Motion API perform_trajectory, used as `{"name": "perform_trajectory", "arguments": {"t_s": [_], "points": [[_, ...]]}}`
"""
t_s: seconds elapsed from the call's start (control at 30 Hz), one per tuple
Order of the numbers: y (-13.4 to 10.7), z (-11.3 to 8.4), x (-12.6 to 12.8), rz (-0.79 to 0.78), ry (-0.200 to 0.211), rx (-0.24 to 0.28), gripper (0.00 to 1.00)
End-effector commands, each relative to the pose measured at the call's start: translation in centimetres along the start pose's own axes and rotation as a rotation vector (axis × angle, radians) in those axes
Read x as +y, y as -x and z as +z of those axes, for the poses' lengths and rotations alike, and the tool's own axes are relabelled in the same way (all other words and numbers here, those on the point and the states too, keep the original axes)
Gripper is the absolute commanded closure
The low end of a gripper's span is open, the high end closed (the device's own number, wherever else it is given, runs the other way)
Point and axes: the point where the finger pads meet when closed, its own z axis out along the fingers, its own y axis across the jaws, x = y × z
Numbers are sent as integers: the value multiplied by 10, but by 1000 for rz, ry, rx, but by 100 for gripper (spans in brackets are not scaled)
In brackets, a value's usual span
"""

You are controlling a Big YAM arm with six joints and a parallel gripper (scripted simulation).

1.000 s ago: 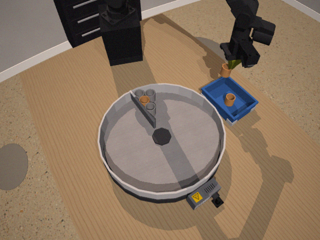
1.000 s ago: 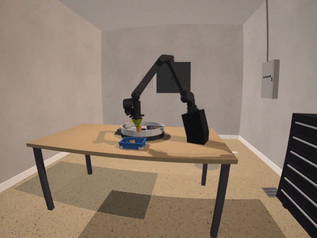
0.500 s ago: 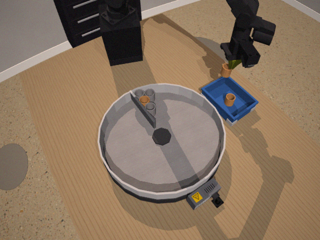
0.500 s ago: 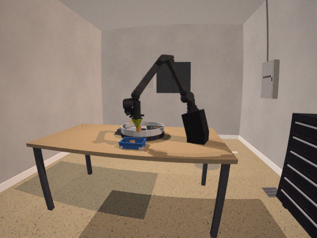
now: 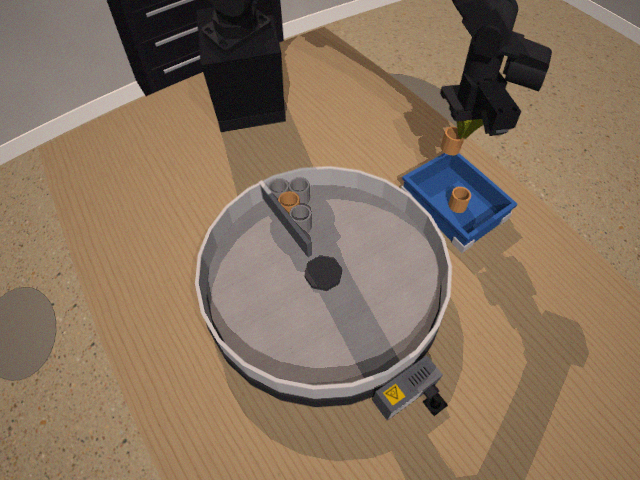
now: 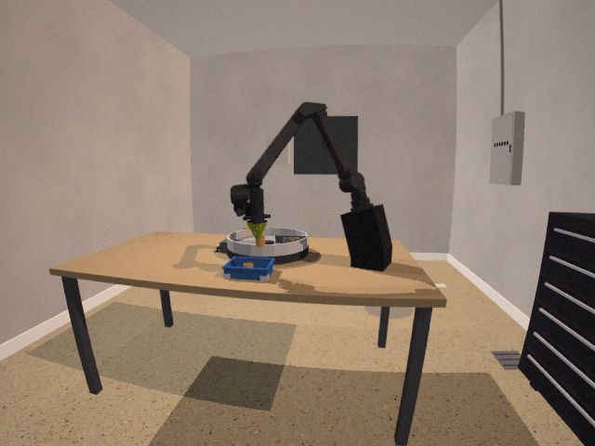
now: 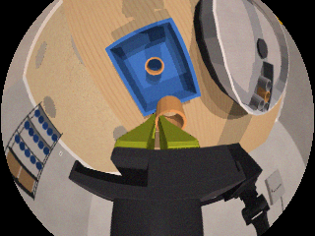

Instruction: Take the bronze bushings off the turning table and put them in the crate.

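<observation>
Altogether, three bronze bushings (image 5: 458, 203) (image 6: 260, 241) (image 7: 170, 104), one in hand (image 5: 461, 135) (image 6: 258, 238) (image 7: 157, 117), three steel bushings (image 5: 305, 223) (image 7: 258, 101)

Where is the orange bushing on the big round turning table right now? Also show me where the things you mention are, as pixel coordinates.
In the top view, the bronze bushing (image 5: 288, 200) (image 6: 292, 239) (image 7: 266, 94) sits at the turning table's (image 5: 268, 320) (image 6: 266, 249) (image 7: 241, 49) upper left, beside the dark divider (image 5: 285, 219) (image 6: 282, 239) (image 7: 268, 69), among three steel bushings (image 5: 300, 221) (image 7: 264, 83).

The black, blocky arm (image 5: 483, 56) (image 6: 276, 146) ends in an end effector (image 5: 461, 135) (image 6: 258, 238) (image 7: 157, 117) with tapered yellow-green fingers (image 5: 469, 127) (image 6: 257, 229).
</observation>
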Motion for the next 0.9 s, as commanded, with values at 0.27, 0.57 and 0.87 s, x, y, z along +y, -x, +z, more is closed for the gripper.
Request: {"name": "perform_trajectory", "arguments": {"t_s": [0.27, 0.57, 0.87], "points": [[12, -11, 26, 3, 37, -29, 100], [22, 37, 19, 11, 39, -33, 100], [23, 39, 32, -2, 76, -57, 100]]}}
